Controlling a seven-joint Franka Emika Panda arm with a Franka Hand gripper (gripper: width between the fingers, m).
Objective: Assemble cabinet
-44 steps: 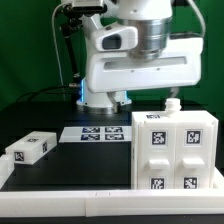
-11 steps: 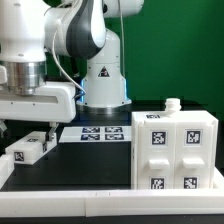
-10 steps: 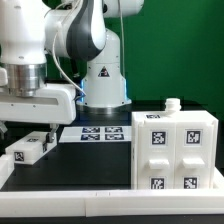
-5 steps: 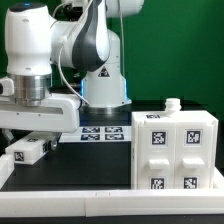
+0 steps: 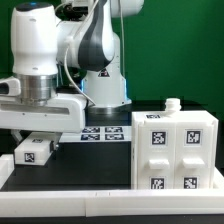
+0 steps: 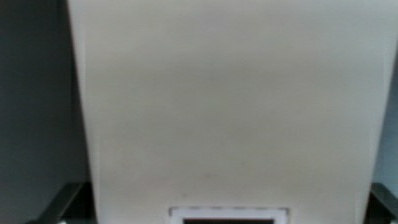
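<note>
The white cabinet body [image 5: 175, 150] stands at the exterior view's right, with several square tags on its front and a small white knob [image 5: 172, 103] on top. A small white tagged block [image 5: 37, 151] lies at the exterior view's left. My gripper [image 5: 38, 139] is directly over this block, with its fingers down at the block's sides. In the wrist view the block's white face [image 6: 222, 100] fills the frame, and a dark finger [image 6: 63, 205] shows at each lower corner against its edges. The jaws look closed on the block.
The marker board [image 5: 100, 133] lies flat on the black table between the block and the cabinet body. A white rim [image 5: 110, 200] runs along the table's front. The robot's base [image 5: 105, 85] stands behind, before a green backdrop.
The arm swung from the middle to the exterior view's left and came down over the small block. In the last half second the block shifted slightly right and turned square to the camera.
</note>
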